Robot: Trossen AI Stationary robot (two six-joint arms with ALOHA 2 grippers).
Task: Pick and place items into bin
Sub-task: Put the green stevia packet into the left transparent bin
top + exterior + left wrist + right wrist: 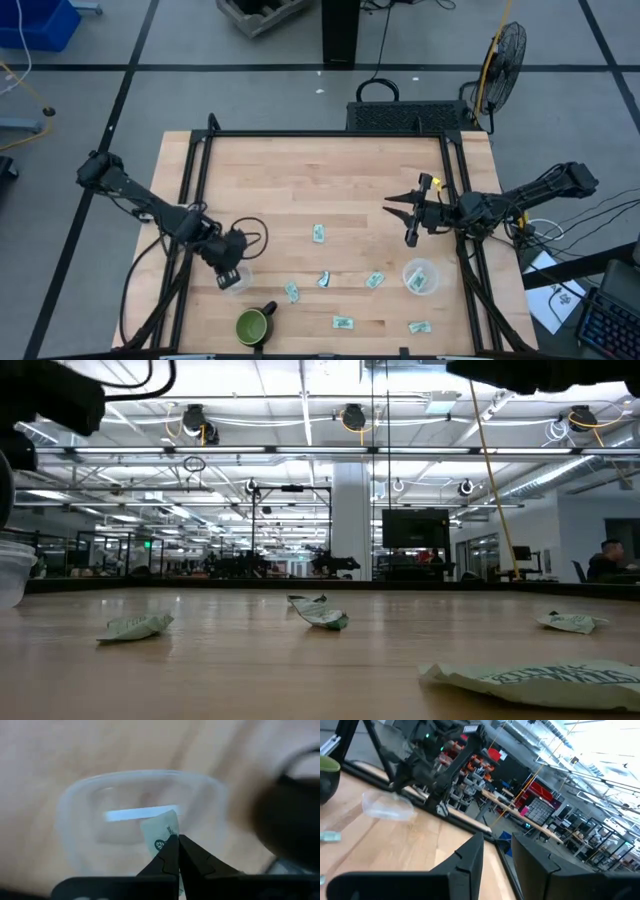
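1. Pinching a packet (pixel 161 833), the left gripper (pixel 178 851) has its fingers pressed together on the pale green-and-white wrapper, directly above the left clear cup (pixel 142 817); from the left wrist view I see the packet hanging over the cup's open mouth.
2. From the high view I place the left gripper (pixel 229 276) at the front-left of the table (pixel 330 180), right over that cup (pixel 238 281), just behind the dark green mug (pixel 253 325).
3. The right gripper (pixel 409 213) hovers above the right half of the table with its fingers parted and nothing between them; the right wrist view shows a clear gap between the two dark fingers (pixel 468 862).
4. A second clear cup (pixel 420 276) stands near the front-right, with a packet inside it, in front of the right gripper.
5. I count loose packets on the wood: one near the centre (pixel 318 234), three in a row in front of it (pixel 290 291) (pixel 324 279) (pixel 374 280), and two near the front edge (pixel 343 322) (pixel 418 327).
6. The low view shows four crumpled packets lying flat, the nearest at lower right (pixel 535 680).
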